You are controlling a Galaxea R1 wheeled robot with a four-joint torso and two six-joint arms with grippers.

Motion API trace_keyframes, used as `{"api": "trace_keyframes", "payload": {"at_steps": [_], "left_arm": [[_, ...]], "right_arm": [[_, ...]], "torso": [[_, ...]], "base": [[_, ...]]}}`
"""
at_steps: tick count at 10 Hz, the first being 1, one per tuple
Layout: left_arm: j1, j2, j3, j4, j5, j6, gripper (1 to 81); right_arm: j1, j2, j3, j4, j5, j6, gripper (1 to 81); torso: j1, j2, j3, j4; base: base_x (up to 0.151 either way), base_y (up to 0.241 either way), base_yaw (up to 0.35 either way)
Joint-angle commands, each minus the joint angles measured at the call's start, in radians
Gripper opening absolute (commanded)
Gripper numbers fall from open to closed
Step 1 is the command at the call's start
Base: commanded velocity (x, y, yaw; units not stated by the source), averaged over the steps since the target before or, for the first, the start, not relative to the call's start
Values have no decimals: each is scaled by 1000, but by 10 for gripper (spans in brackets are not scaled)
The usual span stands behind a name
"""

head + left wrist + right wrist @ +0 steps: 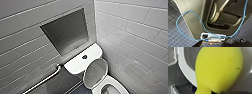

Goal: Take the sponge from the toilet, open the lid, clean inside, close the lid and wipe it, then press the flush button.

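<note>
**Item 1. The sponge**. Bright yellow foam block, close before the right wrist camera and held clear of the toilet, just in front of the raised lid. It is squeezed to a narrow neck at its near end and swells broad and rounded beyond. A few faint darker dimples mark its face.

**Item 2. Right gripper.** Pinching the sponge at that narrowed end. The fingers themselves are hidden behind the foam.

**Item 3. Blue cable**. A thin loop lying across the robot's grey housing, above a floor of small dark blue tiles.

**Item 4. The bowl.** The nearest part of the toilet in the head view, with a white oval rim and a dark opening within.

**Item 5. The lid**. Open and standing upright at the back of the bowl, leaning on the tank, its grey underside facing forward. Its white rim curves just behind the sponge.

**Item 6. Tank top**. White, flat and rounded at the corners, directly behind the lid and set against the wall.

**Item 7. The flush button**. Small, dark and round, at the middle of the tank top.

**Item 8. Grab bar**. A metal rail on the grey tiled wall beside the tank.

**Item 9. Wall panel**. A grey rectangular flat panel on the wall above the tank.

**Item 10. Side wall**. Pale glossy tiles, beside and beyond the toilet.
</note>
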Motion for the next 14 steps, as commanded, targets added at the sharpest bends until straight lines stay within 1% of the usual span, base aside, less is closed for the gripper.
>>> {"api": "trace_keyframes", "payload": {"at_steps": [1,2,3,4,5,6,7,9,10,12,13,14], "left_arm": [[22,-5,0,-11,91,3,811],[22,-5,0,-11,91,3,811],[24,-5,0,-11,91,3,811],[24,-5,0,-11,89,3,811],[24,-5,0,-11,89,3,811],[24,-5,0,-11,89,3,811],[24,-5,0,-11,89,3,811],[22,-5,0,-9,89,3,811],[24,-5,0,-9,89,3,811],[24,-5,0,-9,89,3,811],[22,-5,0,-9,89,3,811],[24,-5,0,-9,89,3,811]], "right_arm": [[-66,-154,87,53,140,4,10],[-100,-193,90,64,187,5,10],[-115,-225,104,70,218,4,10],[-103,-250,146,66,219,2,10],[-63,-264,208,58,201,-1,10],[-14,-267,254,52,156,-9,10],[59,-253,286,52,42,-27,10],[206,-189,308,44,-151,-29,10],[279,-141,296,44,-241,-27,10],[413,-40,233,44,-335,-24,10],[463,26,182,46,-388,-21,10],[495,105,109,47,-413,-19,10]], "torso": [[0,0,0,0],[0,0,0,0],[0,0,0,0],[0,0,0,0],[0,0,0,0],[0,0,0,0],[0,0,0,0],[0,0,0,0],[-1,-1,0,0],[-2,-1,0,0],[-3,-1,0,0],[-3,-2,0,0]], "base": [[0,0,0],[0,0,0],[0,0,0],[0,0,0],[0,0,0],[0,0,0],[0,0,0],[0,0,0],[0,0,0],[0,0,0],[0,0,0],[0,0,0]]}}
